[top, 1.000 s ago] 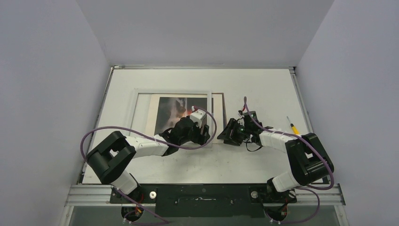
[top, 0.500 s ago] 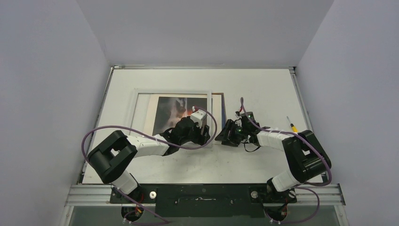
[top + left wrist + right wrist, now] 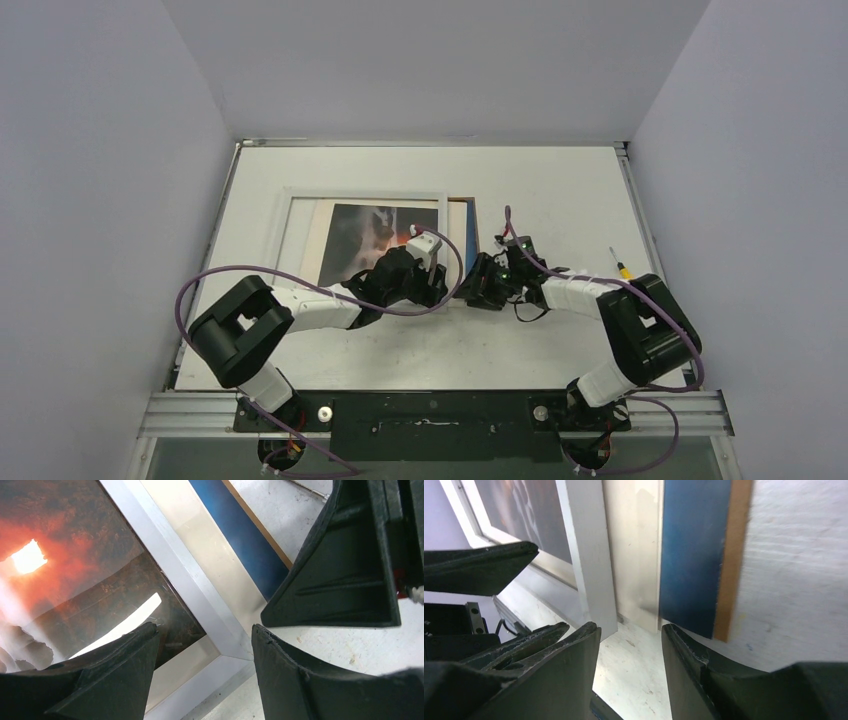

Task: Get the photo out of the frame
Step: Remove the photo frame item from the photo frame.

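Change: the right tool (image 3: pixel 630 627) is edging left over the desk (image 3: pixel 540 190), nearing the frame's (image 3: pixel 190 580) near-right corner beside the left tool (image 3: pixel 205 630).
Meaning: photo and mat are probably being slid into the frame.
Tools: left is staying released, right is closing, jaws apart around that corner, grasping nothing.
Photo (image 3: pixel 375 230): dark clouds, orange-red glow, lying flat inside the frame.
Layers: cream mat (image 3: pixel 634 555) and blue sheet (image 3: pixel 691 555) are poking out rightward.

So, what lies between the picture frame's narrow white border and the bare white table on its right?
In the right wrist view: a cream sheet strip, then a blue board with a brown edge.
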Controlling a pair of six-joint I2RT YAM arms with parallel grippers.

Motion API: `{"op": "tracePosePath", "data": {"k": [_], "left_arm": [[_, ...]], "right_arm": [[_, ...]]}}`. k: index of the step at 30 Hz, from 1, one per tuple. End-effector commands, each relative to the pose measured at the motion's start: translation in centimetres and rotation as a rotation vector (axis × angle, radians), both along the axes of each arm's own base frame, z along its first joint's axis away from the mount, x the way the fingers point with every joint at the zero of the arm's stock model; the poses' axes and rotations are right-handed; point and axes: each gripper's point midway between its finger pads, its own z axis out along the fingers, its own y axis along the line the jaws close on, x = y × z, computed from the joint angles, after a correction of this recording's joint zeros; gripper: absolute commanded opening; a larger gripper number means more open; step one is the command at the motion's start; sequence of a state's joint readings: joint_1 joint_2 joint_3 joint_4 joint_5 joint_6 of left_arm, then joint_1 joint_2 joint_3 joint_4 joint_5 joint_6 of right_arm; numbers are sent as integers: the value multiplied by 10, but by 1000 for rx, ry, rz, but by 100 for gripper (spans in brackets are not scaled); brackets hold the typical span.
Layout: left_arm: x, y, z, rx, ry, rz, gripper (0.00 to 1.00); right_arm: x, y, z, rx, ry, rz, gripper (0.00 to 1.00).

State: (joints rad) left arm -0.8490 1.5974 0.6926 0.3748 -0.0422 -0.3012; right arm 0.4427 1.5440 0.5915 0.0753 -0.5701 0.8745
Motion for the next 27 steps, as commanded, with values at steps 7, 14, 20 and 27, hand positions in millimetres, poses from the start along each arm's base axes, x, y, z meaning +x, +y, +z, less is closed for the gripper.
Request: {"op": "tracePosePath", "data": {"k": [7,14,20,27], "left_arm": [[7,-16,21,-71,-27,-25,65],[9,-21,18,-78,-11,-22,64],[11,-31,15,-139,38,-52,69],[13,-39,11,-139,63,-83,68]], "right_arm": [[40,-18,18,-86,-132,-43,20],[58,-16,14,-119,-154,-38,7],[71,-18,1,-166,-150,-47,8],[73,-22,-16,-202,-130,-49,5]]}}
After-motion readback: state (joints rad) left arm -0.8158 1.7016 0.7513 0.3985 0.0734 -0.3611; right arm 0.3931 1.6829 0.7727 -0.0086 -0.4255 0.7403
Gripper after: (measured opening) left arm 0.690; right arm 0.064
